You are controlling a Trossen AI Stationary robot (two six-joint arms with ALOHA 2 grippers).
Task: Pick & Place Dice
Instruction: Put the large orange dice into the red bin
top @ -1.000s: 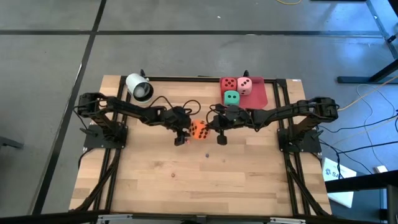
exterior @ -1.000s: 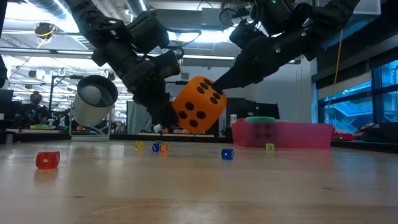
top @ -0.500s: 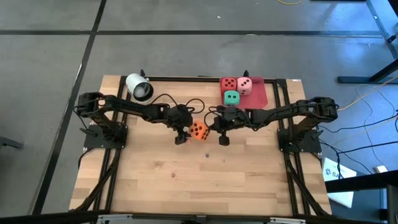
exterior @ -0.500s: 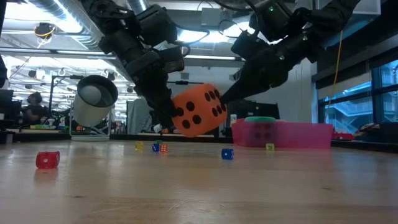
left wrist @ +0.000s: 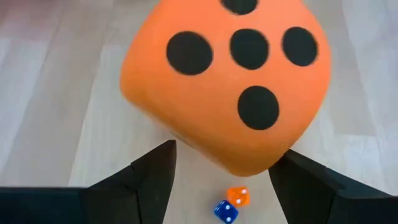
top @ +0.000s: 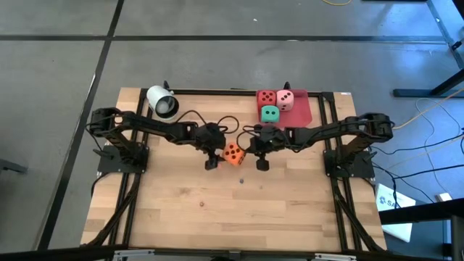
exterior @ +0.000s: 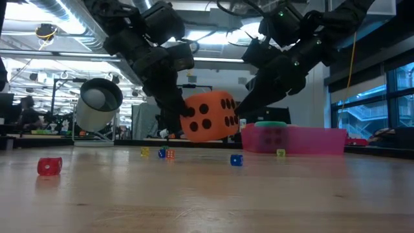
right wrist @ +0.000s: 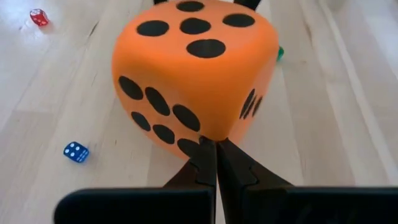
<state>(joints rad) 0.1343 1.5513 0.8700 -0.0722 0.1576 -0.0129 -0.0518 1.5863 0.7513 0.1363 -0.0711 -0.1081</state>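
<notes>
The orange die (exterior: 207, 116) hangs above the table's middle, between my two grippers. My right gripper (right wrist: 216, 149) is shut on it from the table's right side. My left gripper (left wrist: 224, 180) is open at the die's left. Its fingers stand on either side of the die's lower part, and I cannot tell whether they touch it. The red die (top: 267, 97), the pink die (top: 286, 100) and the green die (top: 270, 114) lie in the flat red tray (top: 308, 112) at the back right. My right gripper pinches the orange die's lower corner (right wrist: 208, 134) between its two shut fingertips. The fingers come from the table's right side, slanting down. The die is lifted clear of the table, its faces nearly upright.
A white cylinder (top: 161, 101) lies at the back left corner. Several tiny dice sit on the wood under and around the grippers, among them a red one (exterior: 50, 166) and a blue one (exterior: 236, 160). The near half of the table (top: 217, 210) is bare wood but for a tiny red die and a tiny blue die.
The orange die has turned about in the air, from standing on a corner to sitting nearly square, and has sunk a little toward the table. My right gripper has tipped with it.
</notes>
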